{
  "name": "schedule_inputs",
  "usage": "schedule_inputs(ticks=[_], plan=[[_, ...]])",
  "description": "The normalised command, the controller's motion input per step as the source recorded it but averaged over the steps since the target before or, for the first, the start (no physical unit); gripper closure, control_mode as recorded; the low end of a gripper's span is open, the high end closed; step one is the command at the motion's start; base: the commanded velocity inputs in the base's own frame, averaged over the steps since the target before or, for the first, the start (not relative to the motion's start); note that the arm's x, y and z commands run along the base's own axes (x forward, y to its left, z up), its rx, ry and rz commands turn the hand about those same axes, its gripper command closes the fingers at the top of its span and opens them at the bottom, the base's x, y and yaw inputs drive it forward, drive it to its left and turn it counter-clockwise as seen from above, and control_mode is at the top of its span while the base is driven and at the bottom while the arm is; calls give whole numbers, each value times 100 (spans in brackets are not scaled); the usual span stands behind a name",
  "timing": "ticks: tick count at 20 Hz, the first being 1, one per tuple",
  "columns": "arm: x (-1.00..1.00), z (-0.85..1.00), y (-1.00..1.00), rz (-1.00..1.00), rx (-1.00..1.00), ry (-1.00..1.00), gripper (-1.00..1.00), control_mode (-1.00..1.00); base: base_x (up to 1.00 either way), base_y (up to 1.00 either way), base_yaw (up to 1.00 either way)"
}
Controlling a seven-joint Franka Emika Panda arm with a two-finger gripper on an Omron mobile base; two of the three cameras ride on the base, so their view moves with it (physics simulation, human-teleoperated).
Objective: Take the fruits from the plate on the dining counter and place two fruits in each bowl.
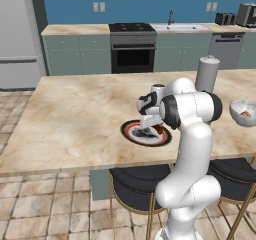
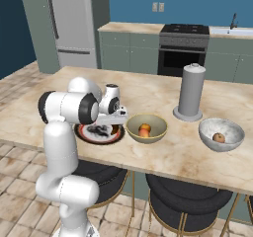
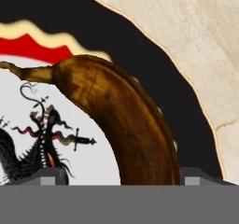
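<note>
dining counter point(image 1: 75, 119): we see a long beige marble top with brown veins, carrying everything below; dark stools are tucked under its near edge.
arm: we see it bent low over the plate, its hand pointing down at the plate's right side.
grey cylinder point(image 2: 191, 92): it stands upright on the counter, behind and between the two bowls.
plate point(image 1: 131, 131): it lies flat on the counter under the hand, black rim, red ring, white centre with a black pattern; in the right base view it sits just beside the olive-yellow bowl, to that bowl's left.
olive-yellow bowl point(image 2: 146, 128): it sits between the plate and the white-grey bowl, with two fruits inside, one orange and one peach-red.
white-grey speckled bowl point(image 2: 221, 134): it is the farthest from the plate, well apart from it, with one peach-pink fruit point(image 2: 218, 138) inside.
dark brown fruit point(image 3: 123, 120): in the hand view we see a long curved brown fruit with a stem, lying across the plate's white centre and black rim; its lower end runs down between the two finger tips.
gripper point(image 3: 119, 176): we see one finger tip point(image 3: 44, 177) on either side of the brown fruit's end, standing apart, with white plate showing between the left tip and the fruit; we cannot tell whether the right tip touches it.
remaining fruit: in the base views the hand hides only part of the plate, and we see no other fruit there.
</note>
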Motion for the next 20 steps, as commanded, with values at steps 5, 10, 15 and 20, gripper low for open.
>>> schedule_inputs(ticks=[5, 10, 15, 20], plan=[[0, 0, 0, 0, 0, 0, 100, -100, 0, 0, 0], [-2, 1, 0, 0, 0, 0, 100, -100, 0, 0, 0], [0, 57, 0, 0, 0, 0, 100, -100, 0, 0, 0], [-18, 100, 0, -1, 0, 0, 100, -100, 0, 0, 0]])
